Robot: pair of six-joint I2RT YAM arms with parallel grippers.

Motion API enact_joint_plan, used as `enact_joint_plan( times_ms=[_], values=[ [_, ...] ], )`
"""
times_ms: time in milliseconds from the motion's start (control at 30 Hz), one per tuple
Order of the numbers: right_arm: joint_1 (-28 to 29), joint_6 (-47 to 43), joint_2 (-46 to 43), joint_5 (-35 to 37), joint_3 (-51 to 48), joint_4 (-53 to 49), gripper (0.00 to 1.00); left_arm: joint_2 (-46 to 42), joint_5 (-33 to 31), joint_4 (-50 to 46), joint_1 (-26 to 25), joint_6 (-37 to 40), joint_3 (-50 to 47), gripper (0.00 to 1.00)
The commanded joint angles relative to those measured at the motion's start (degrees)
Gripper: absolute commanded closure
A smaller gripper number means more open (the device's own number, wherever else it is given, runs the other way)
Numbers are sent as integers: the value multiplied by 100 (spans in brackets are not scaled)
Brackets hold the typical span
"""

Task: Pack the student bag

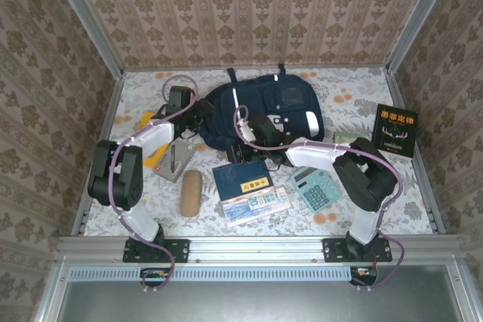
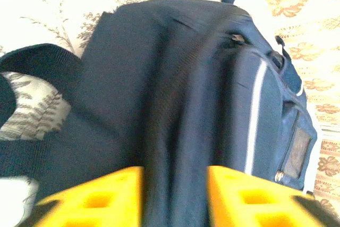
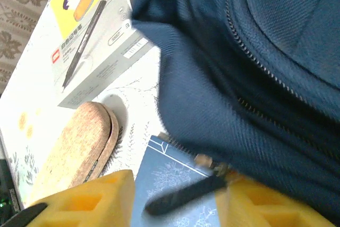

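Student bag: it lies flat on the table, ahead of both sets of jaws. Its navy fabric runs in between the left gripper's fingers and hangs just past the right gripper's.
Left gripper: the fingers stand apart, astride a raised ridge of the bag's side. Blur hides whether they pinch it, so I cannot tell.
Likely reason: this arm is probably there to bunch or steady the fabric so the bag does not slide while the other arm works the zip.
Right gripper: the jaws are wide apart and hold nothing.
Zip pull: this black tab lies across the gap, its end against the finger nearer the bag. The gripper looks set to take it.
Blue book: directly under the gap.
Cork-coloured case: just outside the far finger.
Pen box: beyond the case.
Step, as judged: the bag is being opened, since the zip lines look shut and the goods lie outside it.
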Motion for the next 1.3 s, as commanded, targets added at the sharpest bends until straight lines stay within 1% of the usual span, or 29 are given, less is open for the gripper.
enact_joint_plan(
  times_ms=[0,100,200,300,433,533,600,700,833,933,967,1133,1267],
  values=[
    [-164,-158,-474,176,-18,62,51,-373,-3,-907,47,773,163,43],
    [-274,-85,-860,274,-204,-152,48,-585,-300,-1604,-16,1390,345,36],
    [-426,-77,-1173,363,-337,-456,48,-884,-582,-2070,-218,1992,339,37],
    [-595,-67,-1417,543,-495,-663,49,-1227,-978,-2438,-648,2561,198,38],
    [-759,-107,-1542,562,-631,-878,52,-1641,-1198,-2410,-1313,3036,-405,43],
    [-764,-302,-1604,693,-696,-1146,52,-1887,-1175,-2128,-1689,3155,-993,49],
    [-764,-549,-1615,838,-735,-1317,51,-1964,-1253,-1955,-1924,3173,-1296,52],
    [-693,-1097,-1557,1246,-754,-1594,48,-1963,-1363,-1784,-2161,3039,-1629,53],
    [-565,-1875,-1563,1466,-901,-1453,43,-1966,-1296,-1539,-2296,2969,-1855,53],
    [-487,-2063,-1527,1506,-939,-1259,41,-1841,-1332,-1470,-2368,3035,-1843,53],
    [-438,-2128,-1461,1615,-909,-1248,40,-1761,-1331,-1436,-2379,3085,-1810,53],
    [-326,-2291,-1085,1752,-591,-1410,41,-1267,-1364,-1445,-2420,3353,-1513,56],
    [-109,-2621,-703,1981,-361,-1464,39,-1269,-1453,-1426,-2371,3279,-1465,58]
  ],
)
